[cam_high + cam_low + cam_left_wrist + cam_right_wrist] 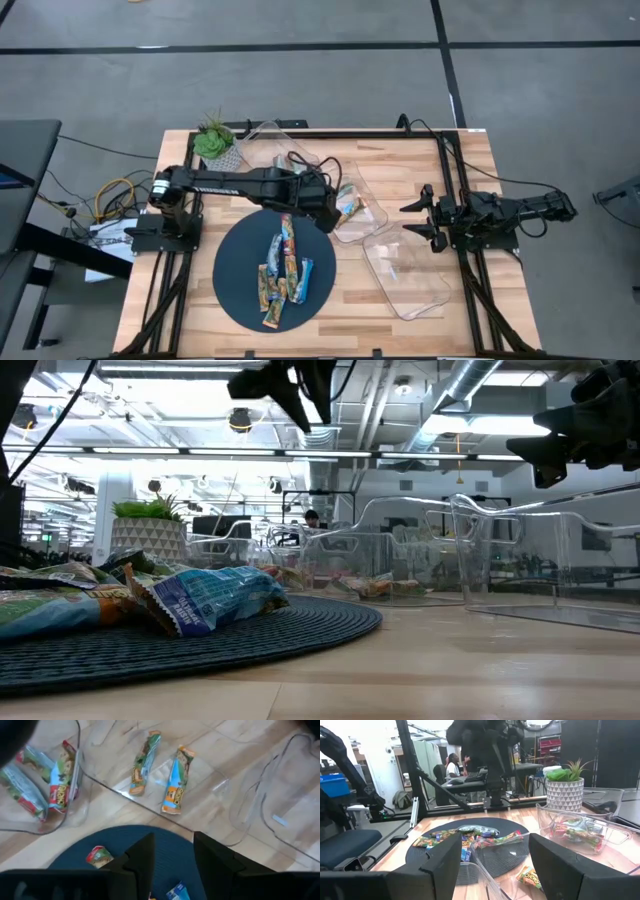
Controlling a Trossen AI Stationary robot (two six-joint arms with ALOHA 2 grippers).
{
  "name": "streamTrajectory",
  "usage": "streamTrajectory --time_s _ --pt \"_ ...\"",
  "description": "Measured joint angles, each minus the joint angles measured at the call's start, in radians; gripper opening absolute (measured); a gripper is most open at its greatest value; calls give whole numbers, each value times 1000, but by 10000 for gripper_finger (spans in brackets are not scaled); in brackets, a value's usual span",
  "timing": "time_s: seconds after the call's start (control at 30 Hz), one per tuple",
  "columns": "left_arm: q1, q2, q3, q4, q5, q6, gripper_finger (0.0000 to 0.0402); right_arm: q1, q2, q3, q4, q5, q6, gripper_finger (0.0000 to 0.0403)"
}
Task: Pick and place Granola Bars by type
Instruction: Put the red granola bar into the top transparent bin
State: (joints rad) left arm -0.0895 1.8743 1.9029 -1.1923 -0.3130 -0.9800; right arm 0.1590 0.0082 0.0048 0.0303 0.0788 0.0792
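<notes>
Sorting is under way, and the step in hand is judged to be the interval between one drop and the next pick. In the high view the left gripper [325, 213] is seen near the frame's centre, over the upper right edge of the round dark mat [232, 262], just beside the middle clear tray [372, 216]. In the left wrist view its fingers [142, 860] are seen apart, with only mat and part of a bar lying on it visible between them; nothing is pinched.

A pile of granola bars [284, 270] is left on the mat, at the lower centre of the high view. Two orange-and-blue bars [175, 782] lie in the middle tray, and red-and-green bars [59, 775] lie in the upper tray [270, 140] beside the potted plant [213, 138]. The lower right tray [408, 272] appears to hold nothing.

The right gripper [425, 216] is parked at the right side of the table [470, 160], with its fingers [445, 857] spread wide and nothing between them.

For the next move, the left gripper would have to be brought back over the pile, lowered onto a single bar, preferably one lying clear of its neighbours, and pressed together across its narrow width. The wrapper type would have to be matched to a tray; a blue-and-silver bar [215, 598], seen at the near edge of the pile in the low view, would presumably be carried to the unfilled tray.
</notes>
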Motion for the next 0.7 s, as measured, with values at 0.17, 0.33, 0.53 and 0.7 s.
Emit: streamTrajectory --time_s 0.17,0.33,0.53,0.7 --pt "2 -104 -276 276 98 -3 128 0 0 0 1 0 0 224" --pt "26 -223 -590 446 182 -136 128 0 0 0 0 0 0 224" --pt "30 -337 -868 598 253 -318 128 0 0 0 0 0 0 224" --pt "30 -345 -937 611 291 -351 128 0 0 0 0 0 0 224"
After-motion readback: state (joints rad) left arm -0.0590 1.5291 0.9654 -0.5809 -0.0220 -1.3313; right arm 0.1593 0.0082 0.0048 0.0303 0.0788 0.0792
